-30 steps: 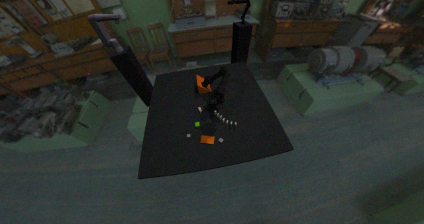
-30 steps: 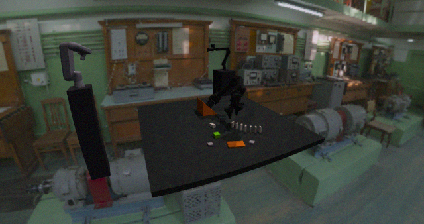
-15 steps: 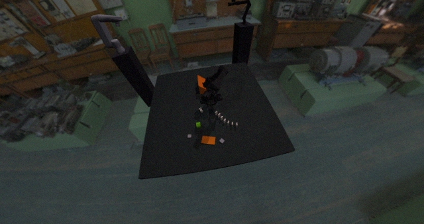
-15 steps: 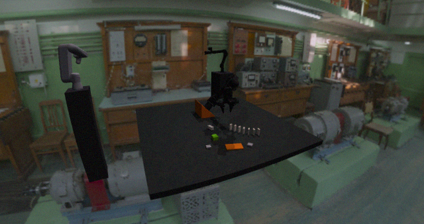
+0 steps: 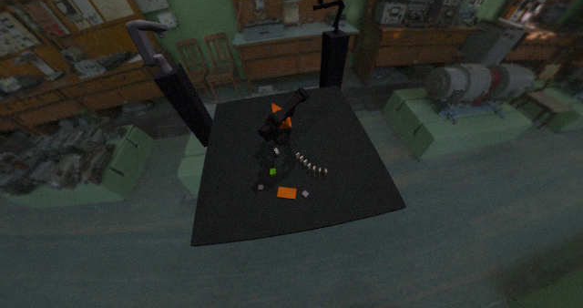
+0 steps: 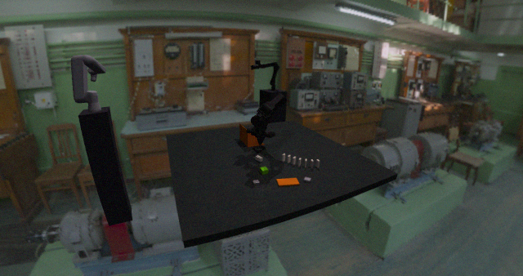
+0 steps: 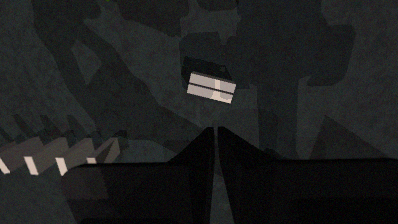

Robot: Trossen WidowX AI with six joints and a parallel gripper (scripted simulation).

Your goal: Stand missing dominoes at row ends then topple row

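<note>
From my station I found the fingers (image 5: 281, 140) (image 6: 259, 149) together, empty, the spare dominoes (image 5: 276, 151) (image 6: 258, 158) (image 7: 202, 92) at twelve o'clock in the wrist view, the row (image 5: 309, 166) (image 6: 300, 162) (image 7: 61, 166) towards nine; fetching one seemingly required opening first.

Walls: green (image 5: 198, 14) (image 6: 112, 84), pipes running along them in the exterior view
Floor: worn blue-green (image 5: 137, 267) (image 6: 310, 235)
Chairs: 2 wooden ones side by side in the top view, slatted backs (image 5: 220, 53)
Workbench: pale top (image 5: 296, 36) (image 6: 135, 126), wooden drawers below
Instruments: grey cases (image 5: 393, 14) (image 6: 306, 99) on a wooden cabinet
Machine: grey cylinders on a green plinth (image 5: 424, 137) (image 6: 376, 231), red part between
Light: lit ceiling tubes (image 6: 365, 15), room dim overall
</note>
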